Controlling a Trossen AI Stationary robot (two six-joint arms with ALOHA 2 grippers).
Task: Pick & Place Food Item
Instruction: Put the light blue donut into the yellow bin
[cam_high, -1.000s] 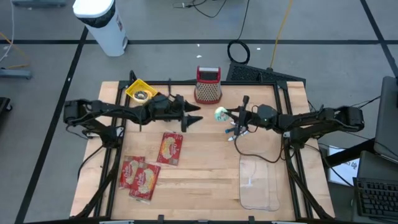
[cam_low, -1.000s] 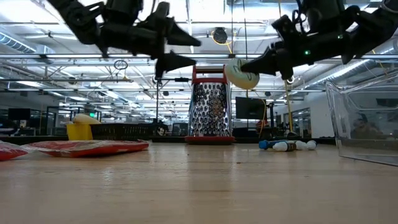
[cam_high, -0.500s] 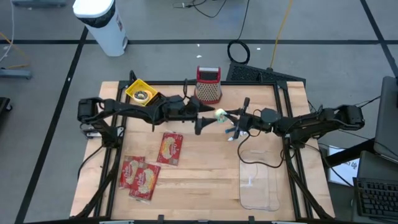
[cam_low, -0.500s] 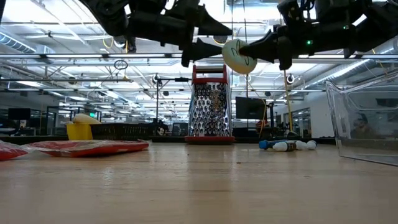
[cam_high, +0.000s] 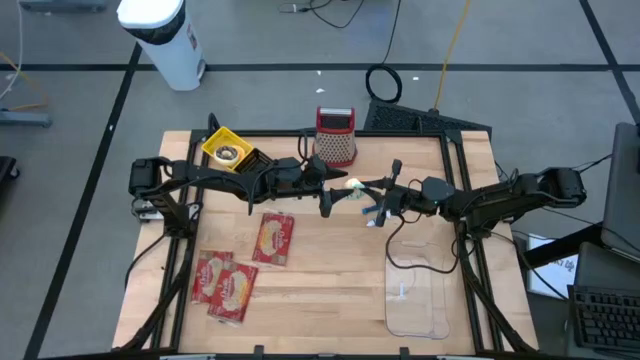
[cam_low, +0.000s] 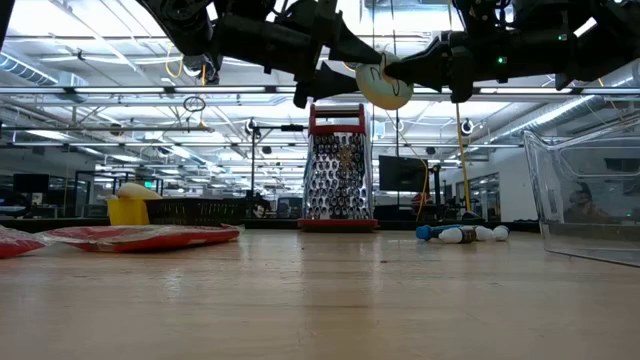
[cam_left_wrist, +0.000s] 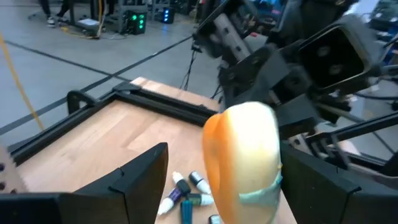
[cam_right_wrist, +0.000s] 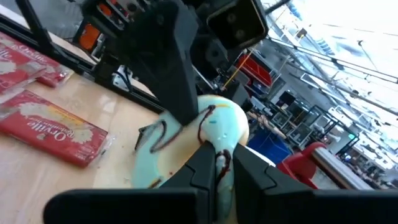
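2 matte black jointed arms, each tool with 2 tapered fingers and a boxy wrist camera.

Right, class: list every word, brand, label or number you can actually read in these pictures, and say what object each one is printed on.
"Orville": part of the brand word on the red packet lying on the table, read in the right wrist view; the rest of its print is too blurred.
Two red packets side by side at the table's left: print too small to read.
Donut, grater, yellow container: no text seen.
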